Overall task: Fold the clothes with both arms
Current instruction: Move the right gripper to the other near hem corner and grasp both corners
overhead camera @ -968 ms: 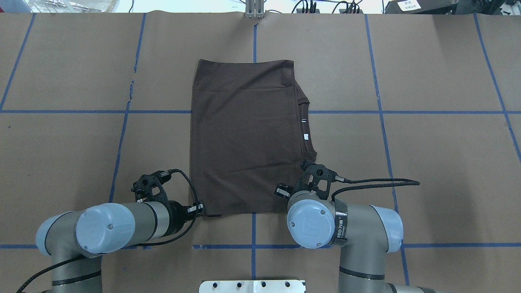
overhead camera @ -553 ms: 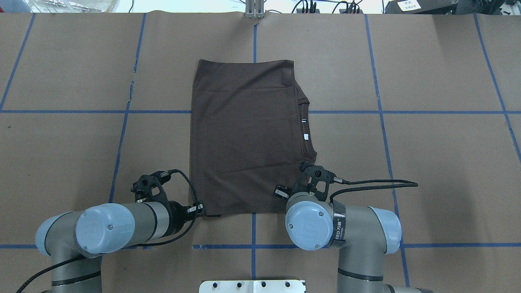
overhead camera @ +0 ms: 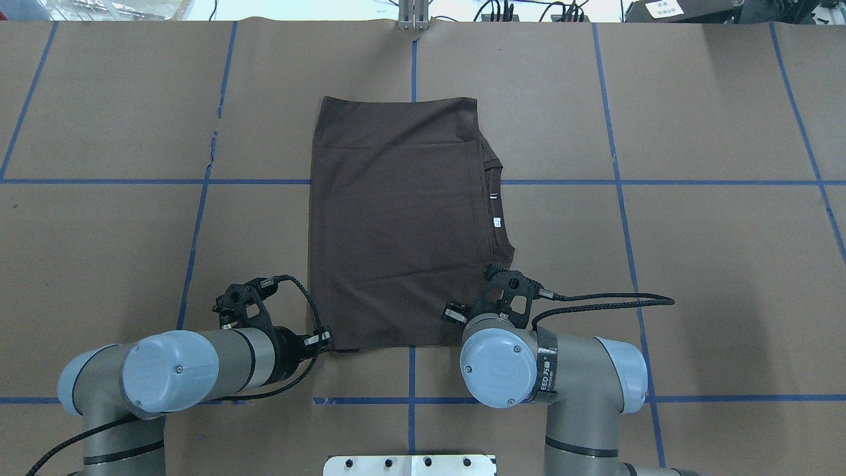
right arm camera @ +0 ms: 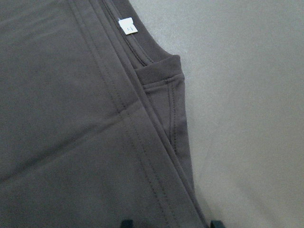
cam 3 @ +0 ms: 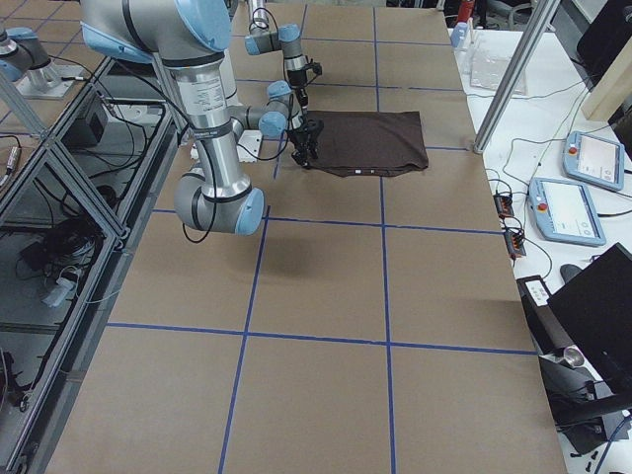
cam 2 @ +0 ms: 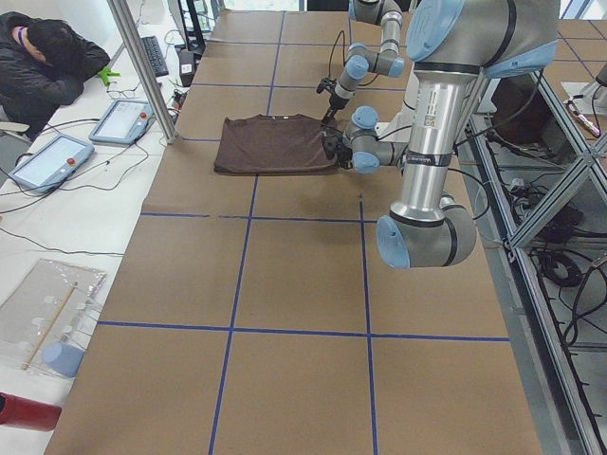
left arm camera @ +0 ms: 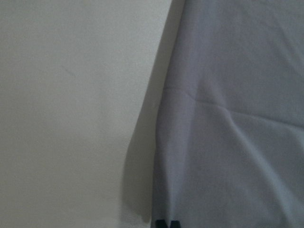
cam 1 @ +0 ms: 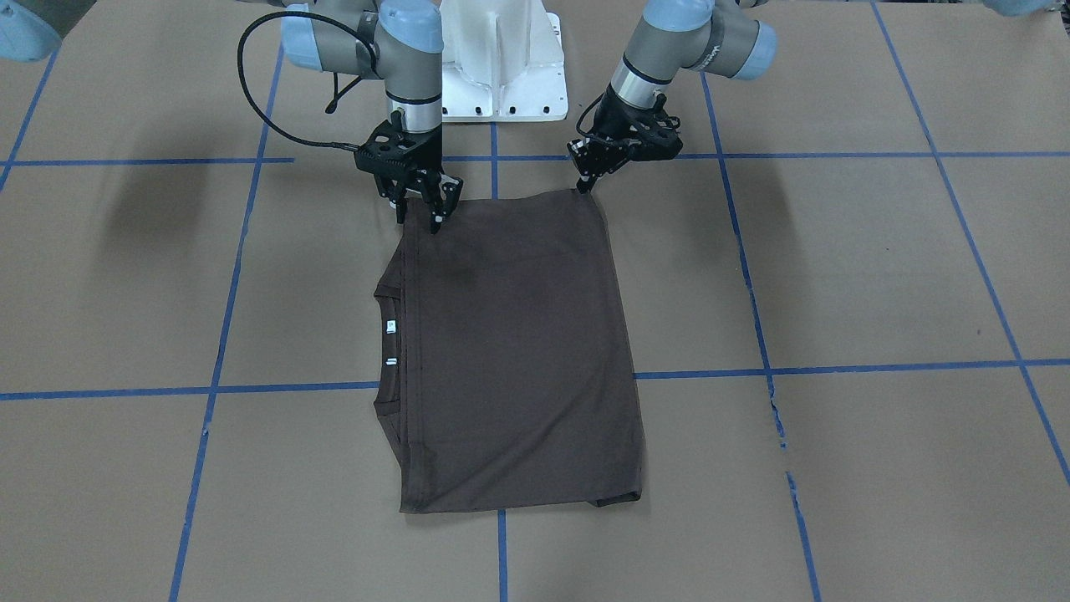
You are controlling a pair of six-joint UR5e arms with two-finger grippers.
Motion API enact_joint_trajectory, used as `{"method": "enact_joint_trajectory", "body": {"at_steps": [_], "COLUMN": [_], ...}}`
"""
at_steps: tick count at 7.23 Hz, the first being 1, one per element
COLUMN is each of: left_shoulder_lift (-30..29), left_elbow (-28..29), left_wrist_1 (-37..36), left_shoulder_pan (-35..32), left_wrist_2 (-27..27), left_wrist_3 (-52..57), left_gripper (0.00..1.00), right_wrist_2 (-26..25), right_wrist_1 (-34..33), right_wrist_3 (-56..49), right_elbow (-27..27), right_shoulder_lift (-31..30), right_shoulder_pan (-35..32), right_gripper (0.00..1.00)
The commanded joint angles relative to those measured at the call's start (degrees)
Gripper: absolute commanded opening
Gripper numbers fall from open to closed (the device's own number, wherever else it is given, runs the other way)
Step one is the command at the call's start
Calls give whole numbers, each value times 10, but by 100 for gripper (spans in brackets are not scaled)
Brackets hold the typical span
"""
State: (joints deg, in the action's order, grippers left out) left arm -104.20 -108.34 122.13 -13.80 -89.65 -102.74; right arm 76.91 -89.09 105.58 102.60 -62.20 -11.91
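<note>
Dark grey-brown short-sleeved T-shirt [overhead camera: 396, 231], already folded to a long rectangle, flat at the middle of the brown paper-covered table [overhead camera: 694, 264] with its blue tape grid, round ribbed collar [overhead camera: 497, 198] and tiny white neck tags [overhead camera: 496, 222] toward the robot's right. Changed in the past second: only the silver-grey tubular right arm [overhead camera: 575, 370], eased a little inward, toward the cloth's near right corner beside the collar; silver-grey left arm [overhead camera: 198, 360] unmoved, cloth itself undisturbed. Read as the last of the approach, not yet a lift: one corner secured, the other about to be. Black two-finger right gripper [cam 1: 418, 219] spread wide, low over that near right corner, the layered, stitched edge of the shirt running between its fingertips [right arm camera: 126, 223] in the wrist view; nothing gripped, contact with the cloth too close to call. Black two-finger left gripper [cam 1: 583, 186] at the near left corner, fingertips [left arm camera: 164, 223] pinched together right at the fabric's edge, to all appearances clenched on the corner of the T-shirt, faint creases across the cloth nearby. Likely next: a closing of the right jaws on every layer at the shoulder edge, then a matched raise and carry of the near edge toward the far one. Main hazard: a grab of the top layer alone, or uneven lifting, and a skewed fold.
</note>
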Motion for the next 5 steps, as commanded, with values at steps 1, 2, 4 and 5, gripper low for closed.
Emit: {"method": "enact_joint_trajectory", "body": {"at_steps": [1, 2, 4, 5], "left_shoulder_lift": [-1, 0, -1, -1], "left_elbow": [0, -3, -5, -5], "left_wrist_1": [0, 0, 0, 0], "left_shoulder_pan": [0, 0, 0, 0], "left_wrist_2": [0, -1, -1, -1], "left_wrist_3": [1, 1, 1, 1], "left_gripper": [0, 0, 0, 0], "right_wrist_2": [0, 0, -4, -5], "right_wrist_1": [3, 4, 2, 2], "right_wrist_3": [22, 26, 26, 27], "right_elbow": [-8, -10, -10, -10], "right_shoulder_lift": [2, 8, 11, 11], "right_shoulder_pan": [1, 0, 0, 0], "right_gripper": [21, 0, 0, 0]}}
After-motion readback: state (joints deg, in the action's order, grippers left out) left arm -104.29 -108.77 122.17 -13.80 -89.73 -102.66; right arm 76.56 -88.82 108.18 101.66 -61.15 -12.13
